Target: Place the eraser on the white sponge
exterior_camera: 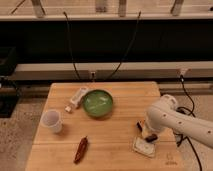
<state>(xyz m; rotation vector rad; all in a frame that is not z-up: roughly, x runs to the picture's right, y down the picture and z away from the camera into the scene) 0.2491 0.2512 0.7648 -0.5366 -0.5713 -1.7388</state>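
Observation:
The white sponge (144,147) lies flat on the wooden table (115,150) at the front right. My gripper (147,132) hangs from the white arm (172,120) just above the sponge's far edge. A small dark piece (150,137) sits at the gripper's tip, touching or nearly touching the sponge; it may be the eraser, but I cannot tell whether it is held.
A green bowl (98,103) stands mid-table. A long narrow white block (79,96) and a small white cube (67,108) lie to its left. A white cup (52,121) stands at the left, and a red-brown elongated object (81,149) lies at the front. Cables hang behind.

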